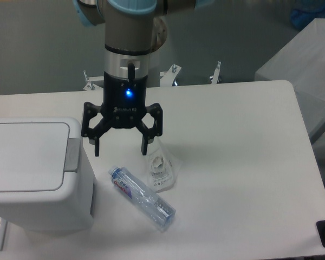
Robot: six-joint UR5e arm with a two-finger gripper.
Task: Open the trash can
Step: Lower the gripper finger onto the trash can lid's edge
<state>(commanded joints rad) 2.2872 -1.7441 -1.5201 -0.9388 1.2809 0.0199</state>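
The trash can [35, 173] is a large boxy white bin at the left front of the table, with its flat lid [27, 154] down and a grey push tab [72, 154] on its right edge. My gripper [119, 147] hangs open and empty above the table, just right of the trash can and a little beyond the tab, fingers pointing down. It touches nothing.
A clear plastic bottle [142, 198] with a blue label lies on its side in front of the gripper. A crumpled clear wrapper [162, 167] lies beside it. The white table [233, 162] ends at the right and front.
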